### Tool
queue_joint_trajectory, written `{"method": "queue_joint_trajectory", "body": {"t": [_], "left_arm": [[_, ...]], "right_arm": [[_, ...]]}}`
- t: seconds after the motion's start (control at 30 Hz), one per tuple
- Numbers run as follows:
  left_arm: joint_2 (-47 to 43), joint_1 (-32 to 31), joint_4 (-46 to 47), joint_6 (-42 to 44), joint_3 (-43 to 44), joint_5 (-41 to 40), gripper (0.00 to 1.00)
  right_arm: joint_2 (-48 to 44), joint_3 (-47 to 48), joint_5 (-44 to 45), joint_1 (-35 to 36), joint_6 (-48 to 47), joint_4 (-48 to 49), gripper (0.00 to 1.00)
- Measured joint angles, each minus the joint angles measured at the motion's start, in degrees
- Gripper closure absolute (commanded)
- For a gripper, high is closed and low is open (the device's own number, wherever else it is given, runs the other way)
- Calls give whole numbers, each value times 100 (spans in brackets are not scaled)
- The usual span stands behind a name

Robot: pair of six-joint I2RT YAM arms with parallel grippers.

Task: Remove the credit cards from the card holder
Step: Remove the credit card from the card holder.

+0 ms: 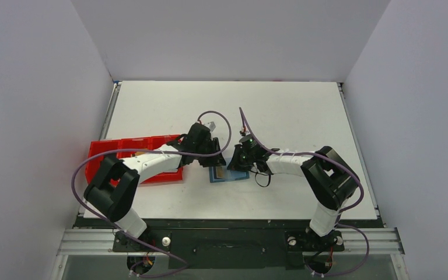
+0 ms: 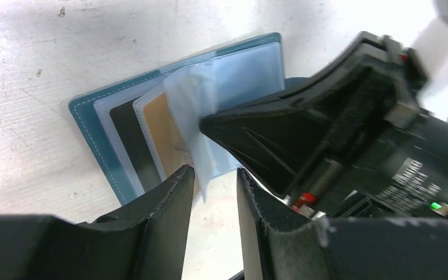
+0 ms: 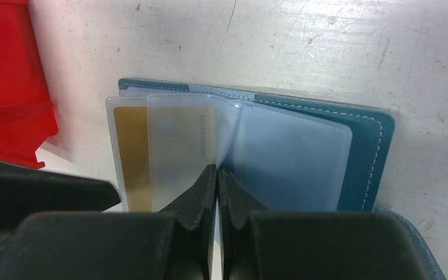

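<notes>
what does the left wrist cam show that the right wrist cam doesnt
Only the left wrist view: the dark card lying beside the gold one, and the left gripper, jaws apart around the lower edge of the clear sleeve.
Only the right wrist view: the red tray at its left edge.
Both: the open blue card holder on the white table, the gold card, and the right gripper shut on that sleeve.
</notes>
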Motion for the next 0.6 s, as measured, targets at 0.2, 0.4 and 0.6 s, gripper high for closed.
{"method": "queue_joint_trajectory", "body": {"t": [0.2, 0.4, 0.6], "left_arm": [[496, 0, 22, 11, -7, -33, 71], [758, 0, 203, 0, -33, 15, 82], [892, 0, 341, -11, -39, 55, 100]], "right_arm": [[-2, -20, -20, -9, 11, 35, 100], [-2, -39, -85, -37, 15, 66, 100], [-4, -33, -101, -42, 15, 57, 89]]}}
